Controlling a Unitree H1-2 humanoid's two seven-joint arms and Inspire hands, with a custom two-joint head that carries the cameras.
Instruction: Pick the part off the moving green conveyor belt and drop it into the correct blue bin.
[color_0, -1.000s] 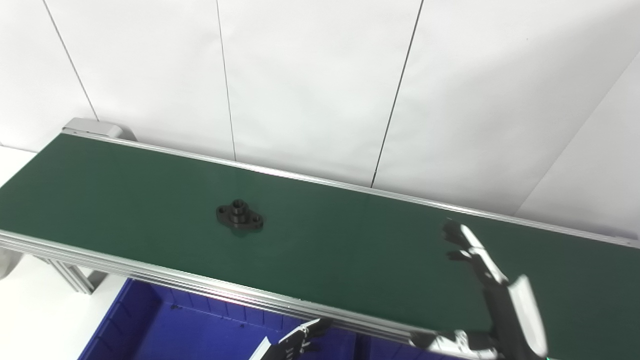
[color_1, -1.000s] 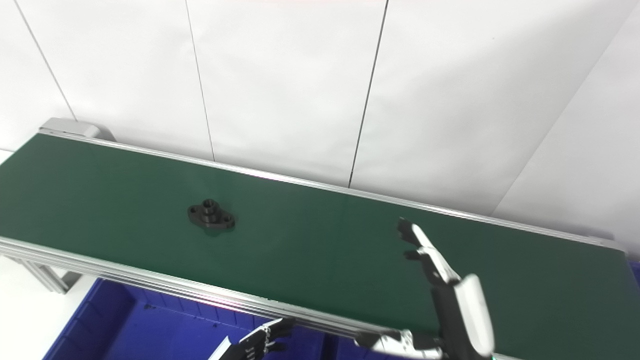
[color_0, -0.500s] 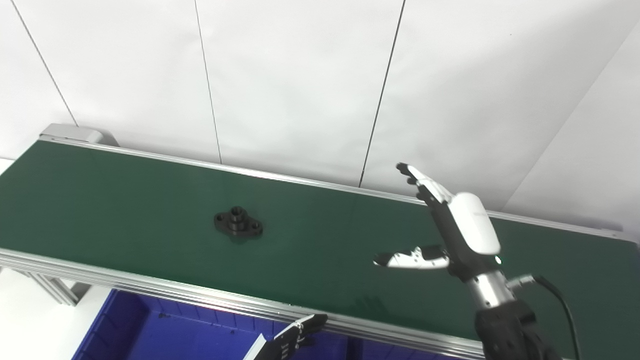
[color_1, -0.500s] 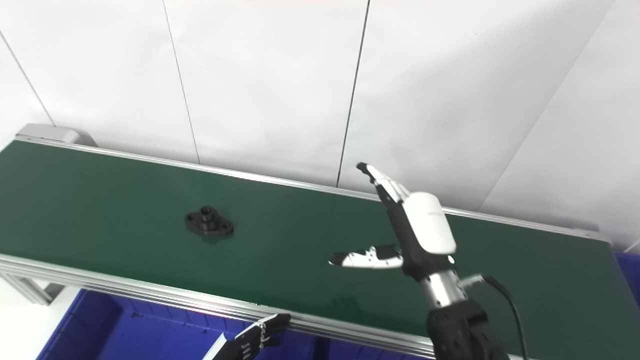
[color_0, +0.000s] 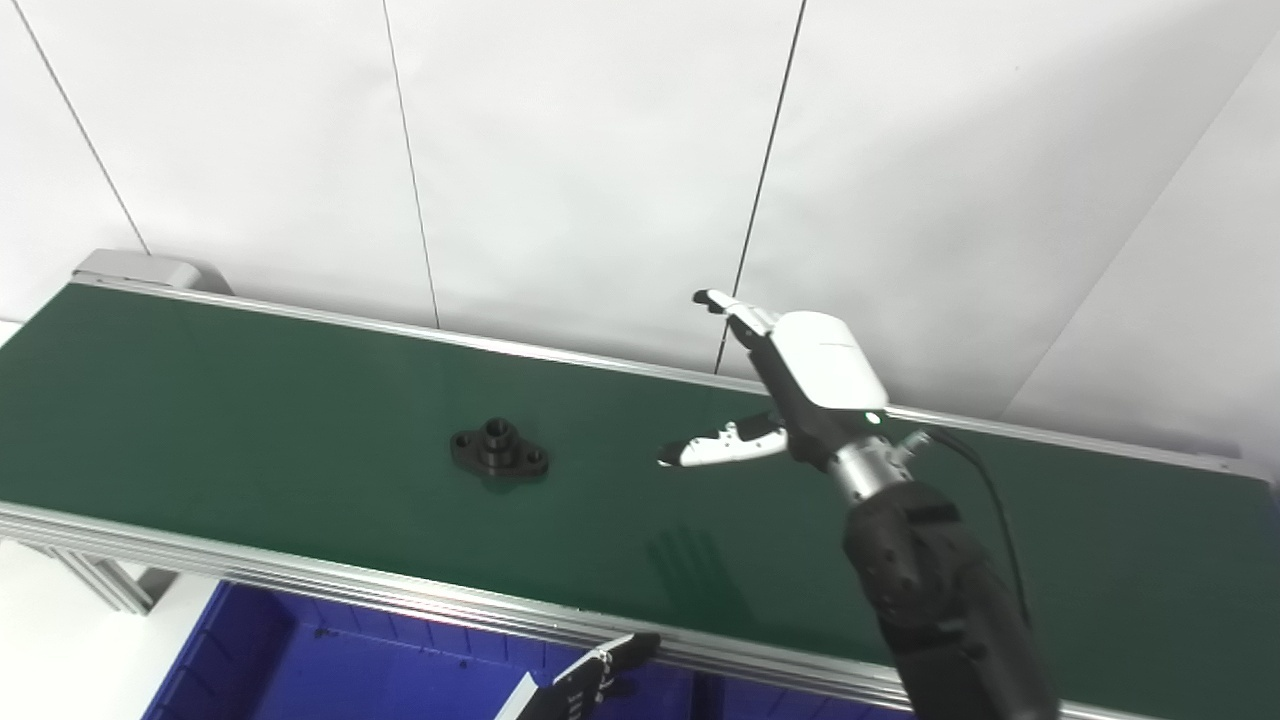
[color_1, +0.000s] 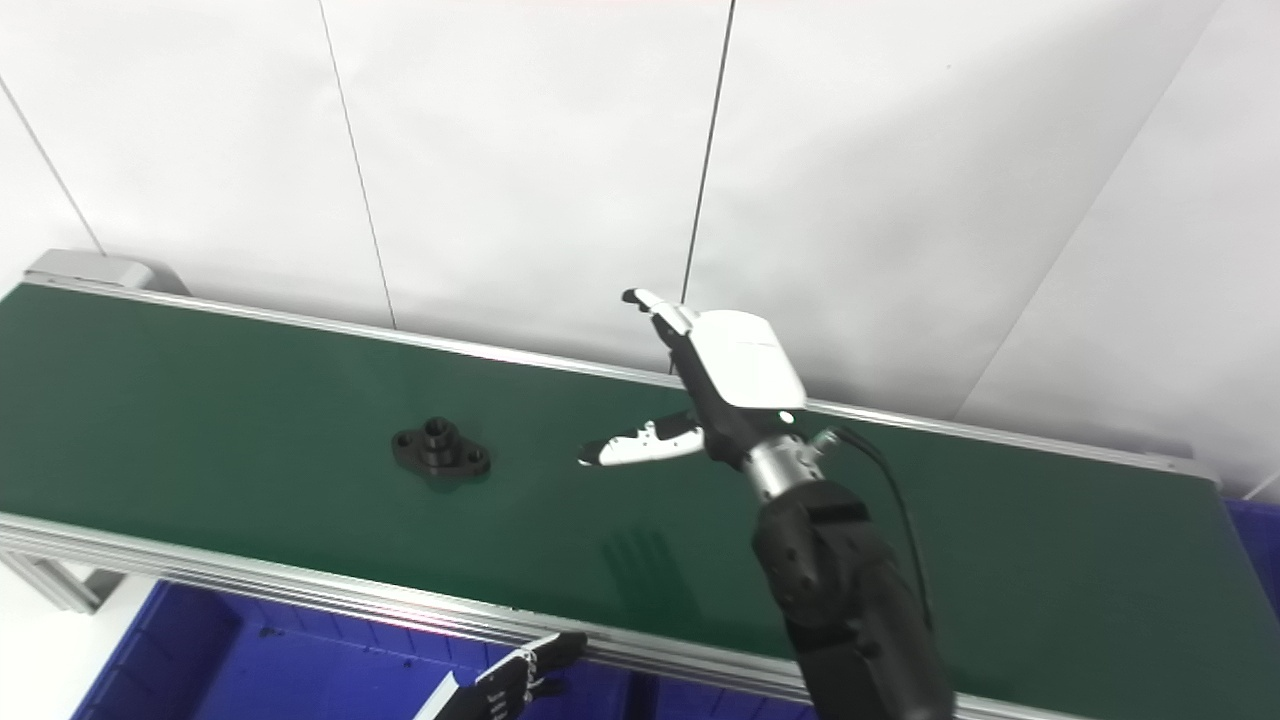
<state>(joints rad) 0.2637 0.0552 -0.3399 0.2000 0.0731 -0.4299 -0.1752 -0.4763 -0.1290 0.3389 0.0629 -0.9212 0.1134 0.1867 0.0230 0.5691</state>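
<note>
The right robot hand (color_0: 790, 385) hangs above the belt (color_0: 250, 400) with fingers and thumb spread, holding nothing, likely waiting for the part (color_0: 499, 451), which lies flat on the belt well to its left; the left robot hand (color_0: 590, 680) sits low by the bin (color_0: 300, 670), its state unclear; since half a second ago the right hand has reached closer to the part.
</note>
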